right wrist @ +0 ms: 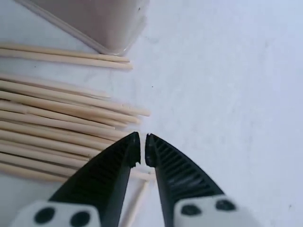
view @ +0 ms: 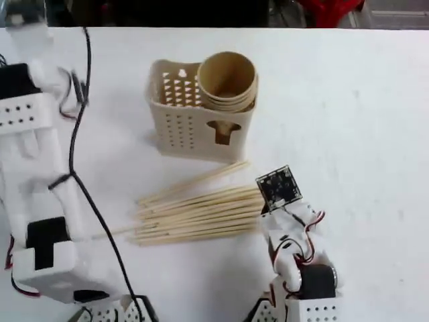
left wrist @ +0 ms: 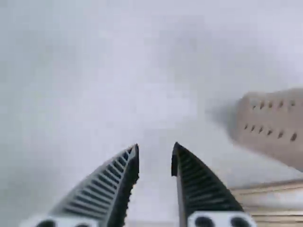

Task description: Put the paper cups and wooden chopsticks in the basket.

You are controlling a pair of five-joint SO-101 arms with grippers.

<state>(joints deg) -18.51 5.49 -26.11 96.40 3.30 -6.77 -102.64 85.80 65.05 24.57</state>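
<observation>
Two grippers showed in the wrist views. The right gripper (right wrist: pixel 143 142) had its dark fingers drawn together, tips all but touching, with nothing seen between them. It hung over the ends of the wooden chopsticks (right wrist: pixel 57 123), and whether it touched them could not be told. The chopsticks lay side by side in a loose bundle on the white table (right wrist: pixel 227 71), with one stray stick (right wrist: pixel 135 203) lying at an angle under the fingers. The left gripper (left wrist: pixel 155 156) had its fingers parted by a narrow gap and held nothing, above bare table. In the high view the right arm (view: pixel 301 268) sat at the right end of the bundle, and the left arm (view: pixel 40 201) stood along the table's left side, well apart from the basket (view: pixel 201 127). The paper cups (view: pixel 228 80) stood nested upright in the basket's right part. The bundle lay flat just in front of the basket, outside it
</observation>
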